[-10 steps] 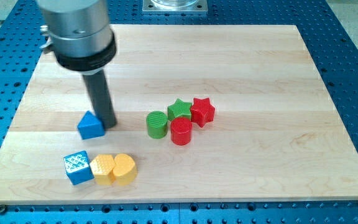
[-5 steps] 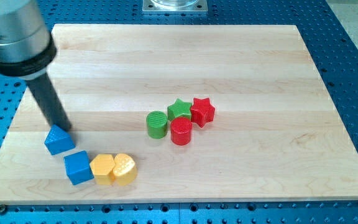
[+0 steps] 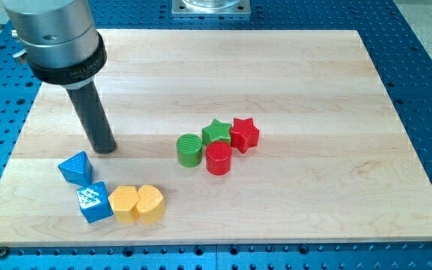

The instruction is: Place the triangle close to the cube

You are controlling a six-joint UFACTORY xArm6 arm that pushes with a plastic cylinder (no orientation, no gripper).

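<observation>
Arm came in from the view's top left: grey cylindrical housing with a black collar, dark rod pointing down and slightly toward the view's right. My tip (image 3: pixel 105 148) sat on the board just up and to the right of the blue triangle (image 3: pixel 75 167), close but with a sliver of wood visible between them, so not touching. No gripper on this rig, just the bare rod, nothing held.

Blue triangle lay near the board's lower left, tilted, directly above the blue cube (image 3: pixel 94 202) and just about touching its top edge; couldn't tell if there was real contact. Cube had a white speckled top face. Touching its right side was a yellow block (image 3: pixel 124 203), roughly hexagonal, and then a yellow heart (image 3: pixel 151 203) pressed against that one.

Mid-board cluster, well apart from the tip: green cylinder (image 3: pixel 190 149), red cylinder (image 3: pixel 218 158), green star (image 3: pixel 217 132), red star (image 3: pixel 244 134), all packed against each other.

Surface was a light wooden board (image 3: pixel 313 97) lying on a blue perforated table (image 3: pixel 426 67). A grey metal mount plate (image 3: pixel 211 7) showed at the view's top edge.
</observation>
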